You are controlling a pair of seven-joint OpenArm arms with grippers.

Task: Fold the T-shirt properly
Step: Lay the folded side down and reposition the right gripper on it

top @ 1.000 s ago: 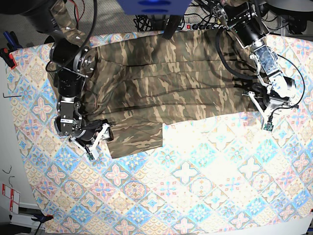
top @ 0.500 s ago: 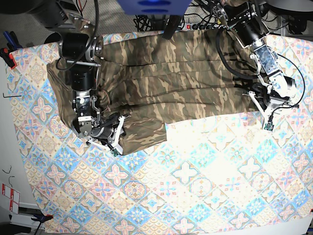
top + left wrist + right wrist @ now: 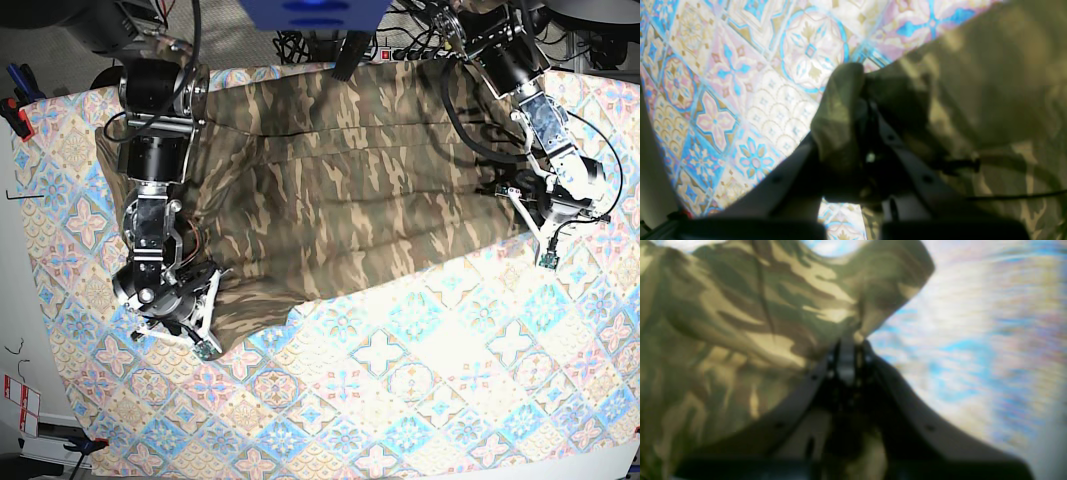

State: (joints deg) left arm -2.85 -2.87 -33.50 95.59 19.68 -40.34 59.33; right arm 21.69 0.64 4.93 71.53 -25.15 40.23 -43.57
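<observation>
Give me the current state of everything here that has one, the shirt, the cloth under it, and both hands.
T-shirt: spread across the table, not yet folded, pinched at both near corners.
Tile-patterned cloth: lying flat under the shirt.
Left hand: shut on a bunched shirt corner.
Right hand: shut on the shirt's edge.

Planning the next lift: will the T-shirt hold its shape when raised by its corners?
Probably not. The T-shirt bunches where the right hand pinches it, so it is floppy. Wrinkles across it suggest that it will sag between the hands and drag on the cloth.
</observation>
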